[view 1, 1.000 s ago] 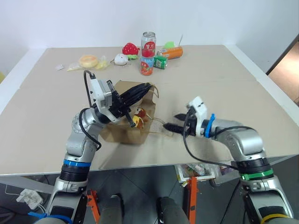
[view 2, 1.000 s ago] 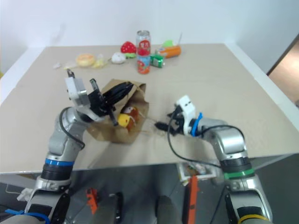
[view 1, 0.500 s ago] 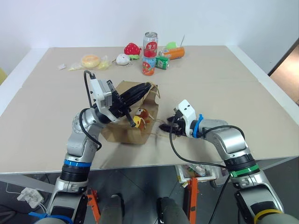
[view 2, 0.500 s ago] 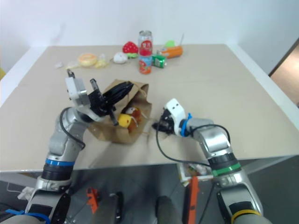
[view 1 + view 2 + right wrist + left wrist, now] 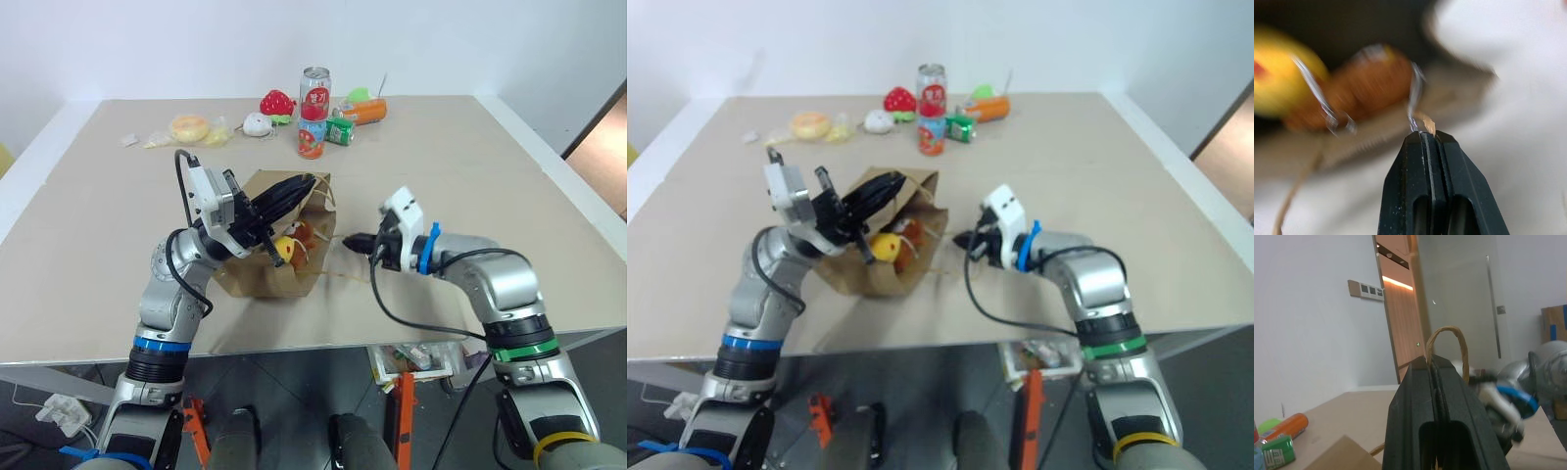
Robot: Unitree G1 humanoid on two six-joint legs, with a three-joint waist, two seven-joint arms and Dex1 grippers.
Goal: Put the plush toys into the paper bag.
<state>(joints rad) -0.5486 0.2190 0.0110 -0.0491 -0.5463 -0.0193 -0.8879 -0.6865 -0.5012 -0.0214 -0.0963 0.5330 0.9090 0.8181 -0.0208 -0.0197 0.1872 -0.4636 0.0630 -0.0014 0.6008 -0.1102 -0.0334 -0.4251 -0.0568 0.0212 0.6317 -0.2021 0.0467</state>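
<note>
Paper bag [image 5: 279,259] lies on its side near the bench's [image 5: 490,186] front edge, mouth toward the right arm, with both plush toys, brown monkey [image 5: 302,233] and round yellow one [image 5: 284,249], just inside the opening. Left gripper [image 5: 299,186] is clamped on the bag's upper handle, lifting that lip, apparently to keep the mouth open. Right gripper [image 5: 355,241], jaws closed, pinches the other tan rope handle [image 5: 1422,122] beside the mouth, likely to raise the bag upright.
</note>
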